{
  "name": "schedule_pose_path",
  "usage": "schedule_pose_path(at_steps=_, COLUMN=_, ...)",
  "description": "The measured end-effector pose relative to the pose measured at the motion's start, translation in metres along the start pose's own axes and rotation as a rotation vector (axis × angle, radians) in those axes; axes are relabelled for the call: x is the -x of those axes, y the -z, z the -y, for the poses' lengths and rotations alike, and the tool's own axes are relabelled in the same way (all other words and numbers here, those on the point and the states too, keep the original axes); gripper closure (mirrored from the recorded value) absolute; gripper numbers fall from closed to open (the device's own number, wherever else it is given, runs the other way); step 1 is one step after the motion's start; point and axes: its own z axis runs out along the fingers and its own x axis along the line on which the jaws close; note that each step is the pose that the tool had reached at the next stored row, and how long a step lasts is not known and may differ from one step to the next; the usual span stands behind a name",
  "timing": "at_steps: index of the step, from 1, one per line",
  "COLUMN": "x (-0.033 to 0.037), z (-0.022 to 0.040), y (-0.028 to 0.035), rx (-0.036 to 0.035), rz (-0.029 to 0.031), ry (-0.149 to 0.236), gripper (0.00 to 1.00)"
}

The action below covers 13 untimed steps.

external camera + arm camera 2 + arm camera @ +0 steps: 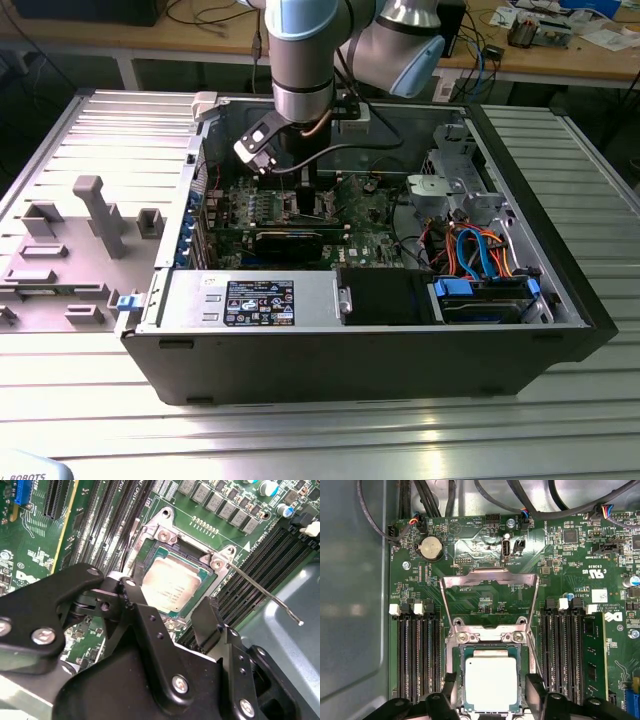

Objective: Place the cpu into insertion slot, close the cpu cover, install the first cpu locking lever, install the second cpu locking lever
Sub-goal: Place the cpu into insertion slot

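The cpu (pixel 491 682) (pixel 172 587), a square silver-topped chip, lies flat in the insertion slot (pixel 490 636) (pixel 192 542) on the green motherboard (pixel 370 240). My gripper (pixel 493 695) (pixel 170 600) hangs open just above it. One black finger (pixel 451 690) stands on each side of the chip, apart from its edges. The cpu cover (pixel 490 579), a thin silver frame, is swung open away from the socket. A thin wire locking lever (pixel 265 596) sticks out free past the socket's corner. In the exterior view the gripper (pixel 305 195) reaches down into the open computer case and hides the socket.
Long black memory slots (pixel 417 655) (pixel 565 655) flank the socket. A black expansion card (pixel 290 240), the power supply (pixel 250 300) and a drive bay with blue and orange cables (pixel 480 255) fill the case. Grey fixtures (pixel 95 215) stand on the table at the exterior view's left.
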Motion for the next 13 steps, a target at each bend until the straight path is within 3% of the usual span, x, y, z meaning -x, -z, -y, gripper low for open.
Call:
schedule_pose_path(at_steps=3, x=-0.0001, z=-0.0001, y=0.0008, rx=-0.0001, rz=0.0003, ry=0.0, gripper=0.56)
schedule_pose_path(at_steps=4, x=-0.0001, z=-0.0006, y=0.003, rx=-0.0019, rz=0.0002, ry=0.0, gripper=0.56)
schedule_pose_path(at_steps=5, x=-0.0002, z=-0.0008, y=0.0035, rx=-0.0031, rz=0.0002, ry=0.0, gripper=0.67)
schedule_pose_path(at_steps=6, x=-0.0002, z=-0.0011, y=0.0036, rx=-0.004, rz=0.0, ry=0.0, gripper=0.67)
schedule_pose_path(at_steps=8, x=-0.0002, z=-0.0035, y=0.0041, rx=-0.0156, rz=0.0005, ry=-0.001, gripper=0.86)
schedule_pose_path(at_steps=9, x=-0.0003, z=-0.0042, y=0.0045, rx=-0.0211, rz=0.0006, ry=-0.001, gripper=0.86)
schedule_pose_path(at_steps=10, x=-0.0003, z=-0.0054, y=0.0054, rx=-0.0333, rz=0.0009, ry=-0.001, gripper=0.89)
schedule_pose_path(at_steps=11, x=-0.0004, z=-0.0061, y=0.0059, rx=-0.0411, rz=0.001, ry=-0.002, gripper=0.89)
schedule_pose_path(at_steps=13, x=-0.0003, z=-0.006, y=0.0059, rx=-0.0425, rz=0.001, ry=-0.002, gripper=0.89)
